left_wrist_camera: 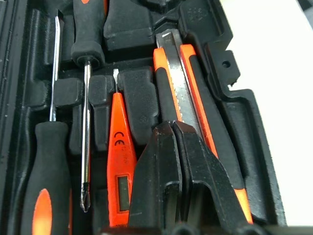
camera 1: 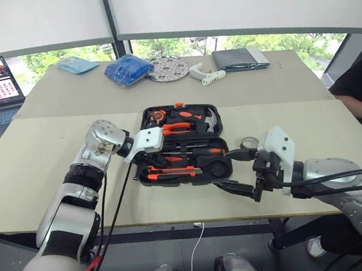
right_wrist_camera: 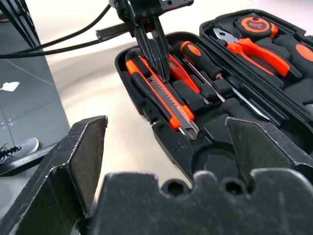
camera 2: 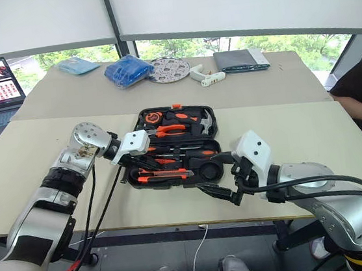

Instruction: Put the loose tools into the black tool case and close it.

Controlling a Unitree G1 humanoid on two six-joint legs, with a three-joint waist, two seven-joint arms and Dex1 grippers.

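Head view: black tool case [camera 1: 181, 144] open at frame centre on table [camera 1: 53, 163]. Left gripper [camera 1: 152, 157] over case's left part, right gripper [camera 1: 236, 172] just off its lower-right corner.

L wrist view: fingers [left_wrist_camera: 161, 181] pressed together, nothing between them, tips on utility knife [left_wrist_camera: 172, 83] in its slot; tester pen [left_wrist_camera: 121, 161] and screwdrivers [left_wrist_camera: 49, 166] slotted beside it.

R wrist view: R jaws spread wide, empty; pliers [right_wrist_camera: 254, 51], tape measure [right_wrist_camera: 254, 23] at upper right.

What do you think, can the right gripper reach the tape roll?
Probably yes. The tape roll lies on the table beside the case, close to the open right gripper, with nothing between them.
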